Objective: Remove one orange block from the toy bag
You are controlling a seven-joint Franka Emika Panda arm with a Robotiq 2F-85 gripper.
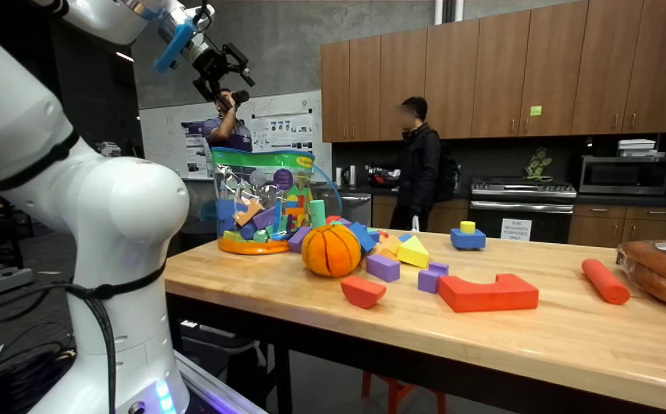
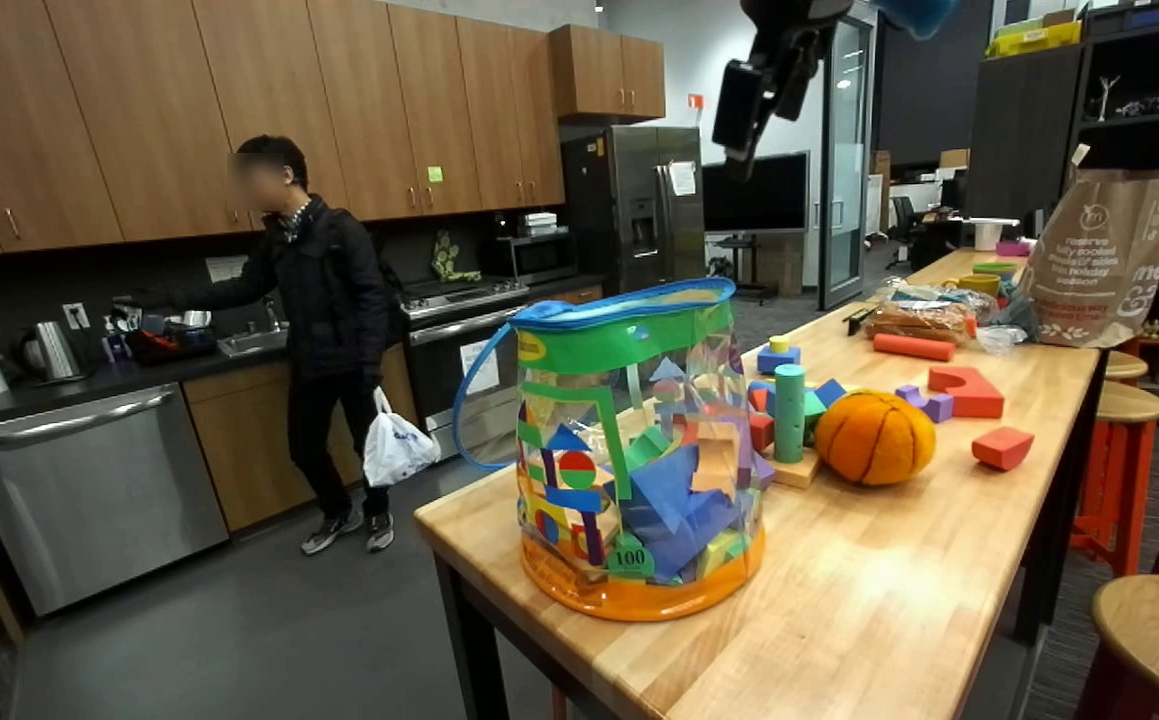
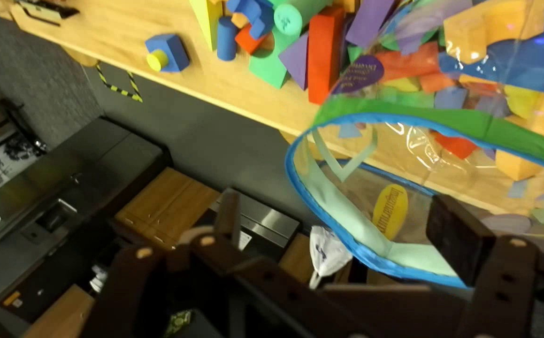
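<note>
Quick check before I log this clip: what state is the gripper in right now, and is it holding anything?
Gripper: open, holding nothing, raised higher than the toy bag.

In an exterior view, the toy bag (image 2: 629,345) stands mid-frame on the near end of the table (image 2: 869,600); the ball (image 2: 876,438) lies right of it, a sack (image 2: 1099,255) farther back, upper right. Blocks (image 2: 684,515) heap low inside the bag, their order hard to tell.

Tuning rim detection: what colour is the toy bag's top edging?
Blue edging on the toy bag rim; shows best in the wrist view.
</note>
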